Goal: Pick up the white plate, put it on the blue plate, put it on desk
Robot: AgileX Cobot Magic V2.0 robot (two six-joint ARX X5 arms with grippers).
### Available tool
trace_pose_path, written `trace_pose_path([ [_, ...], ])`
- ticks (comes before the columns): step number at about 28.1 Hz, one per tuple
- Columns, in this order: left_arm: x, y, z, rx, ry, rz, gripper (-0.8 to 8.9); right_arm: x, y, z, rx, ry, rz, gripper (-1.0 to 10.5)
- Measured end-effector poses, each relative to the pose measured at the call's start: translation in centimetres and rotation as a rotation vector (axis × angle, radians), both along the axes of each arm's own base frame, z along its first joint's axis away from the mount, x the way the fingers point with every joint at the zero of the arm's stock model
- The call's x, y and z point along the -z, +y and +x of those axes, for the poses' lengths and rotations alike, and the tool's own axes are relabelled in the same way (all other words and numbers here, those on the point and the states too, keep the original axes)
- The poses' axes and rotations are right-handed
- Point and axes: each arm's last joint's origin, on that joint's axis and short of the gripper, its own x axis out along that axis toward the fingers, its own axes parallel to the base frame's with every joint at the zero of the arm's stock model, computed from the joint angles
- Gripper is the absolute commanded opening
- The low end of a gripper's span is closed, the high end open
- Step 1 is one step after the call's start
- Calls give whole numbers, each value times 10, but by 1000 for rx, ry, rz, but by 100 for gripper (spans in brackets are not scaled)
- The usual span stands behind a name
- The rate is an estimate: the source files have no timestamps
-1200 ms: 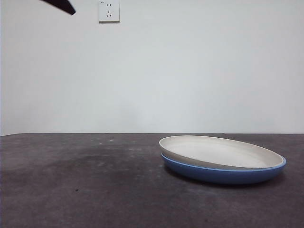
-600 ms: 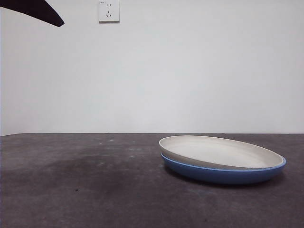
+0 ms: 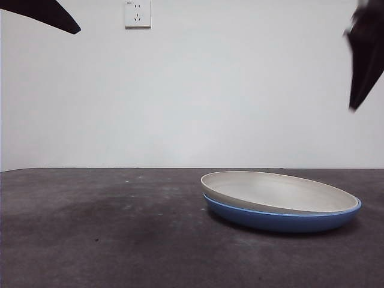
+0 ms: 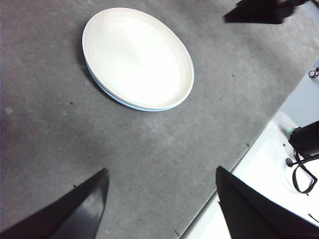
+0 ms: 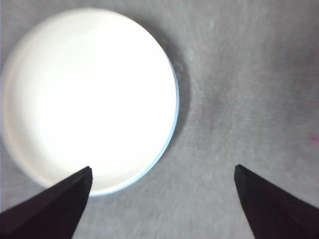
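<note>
The white plate [image 3: 279, 191] rests tilted inside the blue plate [image 3: 282, 219] on the desk [image 3: 108, 234], right of centre. Both show in the left wrist view, white plate [image 4: 137, 57] with a thin blue rim [image 4: 122, 102] under it. The right wrist view shows the white plate [image 5: 87, 97] and a sliver of blue rim [image 5: 172, 127]. My right gripper [image 5: 162, 199] is open and empty, high above the plates; it shows as a dark tip at the top right of the front view [image 3: 363, 60]. My left gripper [image 4: 162, 199] is open and empty, high over the desk, away from the plates.
A wall socket [image 3: 137, 13] sits on the white wall behind. The left arm's black tip [image 3: 45, 15] shows at the top left. The desk's edge and a white surface with black cables [image 4: 299, 164] show in the left wrist view.
A dark gripper tip has come into the front view at the top right. The tip at the top left has barely moved since half a second ago. The plates have not moved.
</note>
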Motion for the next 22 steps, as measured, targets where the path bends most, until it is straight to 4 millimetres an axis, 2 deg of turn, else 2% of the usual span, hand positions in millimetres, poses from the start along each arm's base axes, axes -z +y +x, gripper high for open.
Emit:
trace_pose_path([
  [5,0,0,0,0,2,1,343,25,4,27,-17,53,16,457],
  [11,0,0,0,0,2,1,343,51,8,50,-29,89,29,456],
  [14,0,0,0,0,2,1,343,62,9,58,-30,106,30,453],
  [17,0,0,0,0,2,1,343,72,10,64,-30,121,29,364],
  [22,0,0,0,0,2,1,343,83,11,71,-37,135,41,326],
])
